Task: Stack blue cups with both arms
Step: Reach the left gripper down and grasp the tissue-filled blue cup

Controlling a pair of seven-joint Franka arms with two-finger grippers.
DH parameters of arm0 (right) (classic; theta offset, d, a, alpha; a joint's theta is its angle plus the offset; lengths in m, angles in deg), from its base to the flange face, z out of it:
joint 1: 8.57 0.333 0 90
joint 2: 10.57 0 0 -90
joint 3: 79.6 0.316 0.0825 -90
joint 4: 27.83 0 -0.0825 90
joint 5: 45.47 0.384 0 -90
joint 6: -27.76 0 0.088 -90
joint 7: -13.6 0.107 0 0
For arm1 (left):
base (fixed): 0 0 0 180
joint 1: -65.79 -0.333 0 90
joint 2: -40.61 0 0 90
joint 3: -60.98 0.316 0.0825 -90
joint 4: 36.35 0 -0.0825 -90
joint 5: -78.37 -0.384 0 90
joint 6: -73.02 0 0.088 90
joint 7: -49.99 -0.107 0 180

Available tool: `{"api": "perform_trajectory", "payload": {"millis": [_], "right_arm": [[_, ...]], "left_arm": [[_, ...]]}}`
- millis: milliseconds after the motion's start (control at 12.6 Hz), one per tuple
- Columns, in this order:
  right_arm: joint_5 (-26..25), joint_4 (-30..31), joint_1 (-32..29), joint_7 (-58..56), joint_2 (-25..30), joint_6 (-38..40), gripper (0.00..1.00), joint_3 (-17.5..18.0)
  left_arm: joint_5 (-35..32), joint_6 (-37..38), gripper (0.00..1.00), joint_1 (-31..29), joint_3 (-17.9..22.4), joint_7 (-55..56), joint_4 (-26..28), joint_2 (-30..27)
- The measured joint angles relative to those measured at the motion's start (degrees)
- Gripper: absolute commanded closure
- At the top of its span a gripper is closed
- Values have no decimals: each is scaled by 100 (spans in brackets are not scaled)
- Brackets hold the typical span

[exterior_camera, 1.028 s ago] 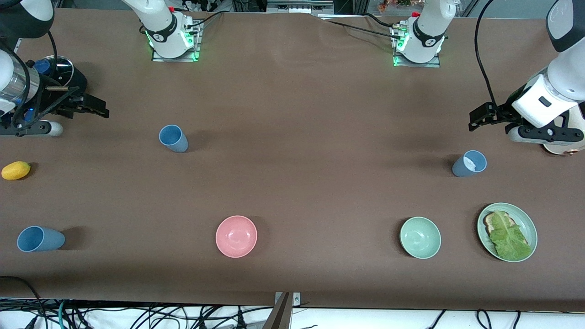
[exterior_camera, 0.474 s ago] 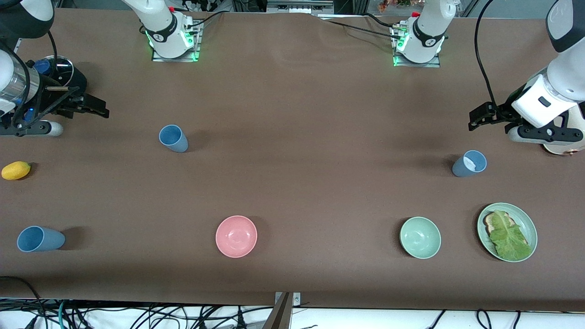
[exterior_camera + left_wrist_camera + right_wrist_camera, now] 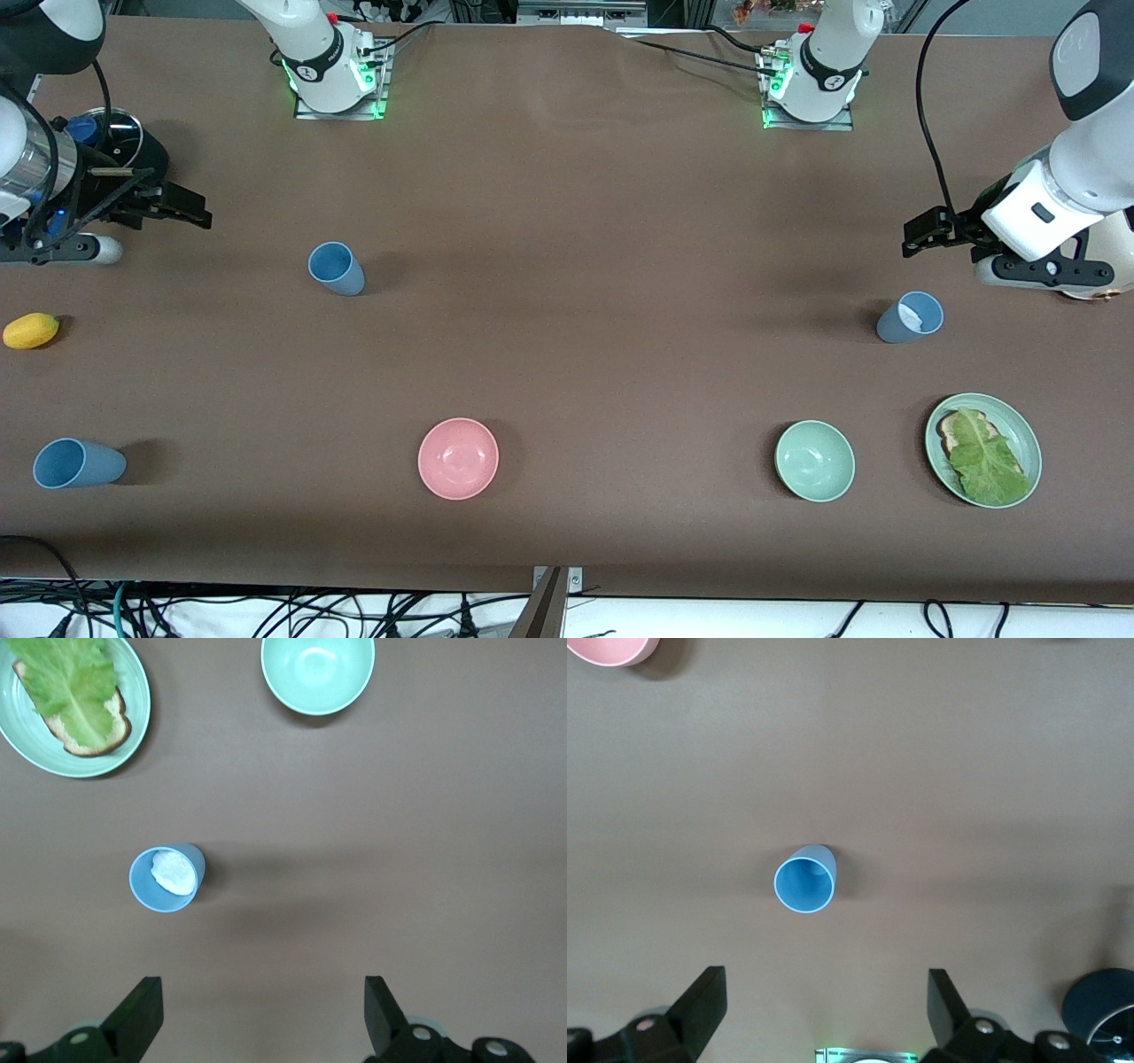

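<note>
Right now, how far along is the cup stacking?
Nothing is stacked. Three blue cups stand apart: sky-blue cup, greyer cup with a whitish inside, and a third cup nearest the camera at the right arm's end. Left gripper is open, in the air near the greyer cup; right gripper is open, empty. All grasping and stacking remains.

Pink bowl [image 3: 611,649] cut by right wrist view's edge.

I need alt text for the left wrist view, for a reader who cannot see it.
Seen from above, a blue cup with a whitish inside stands upright on the brown table, ahead of the open left gripper. Past it sit a pale green bowl and a green plate holding lettuce on bread.
</note>
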Motion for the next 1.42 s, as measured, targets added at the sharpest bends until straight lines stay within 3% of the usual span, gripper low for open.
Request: {"api": "perform_trajectory", "payload": {"millis": [316, 553, 791, 1107, 1423], "right_arm": [[0, 0, 0, -3, -4, 7, 0, 0], [0, 0, -2, -3, -4, 9, 0, 3], [0, 0, -3, -4, -5, 10, 0, 3], [0, 0, -4, -5, -6, 13, 0, 4], [0, 0, -5, -6, -10, 15, 0, 4]], "left_arm": [[-8, 21, 0, -171, 52, -225, -6, 219], [-190, -97, 0, -674, 83, -550, -8, 541], [-928, -476, 0, -904, 84, -624, 86, 912], [-1008, -1332, 4, -1006, 76, -624, 387, 1368], [-1010, -1672, 8, -1008, 15, -875, 700, 1787]]}}
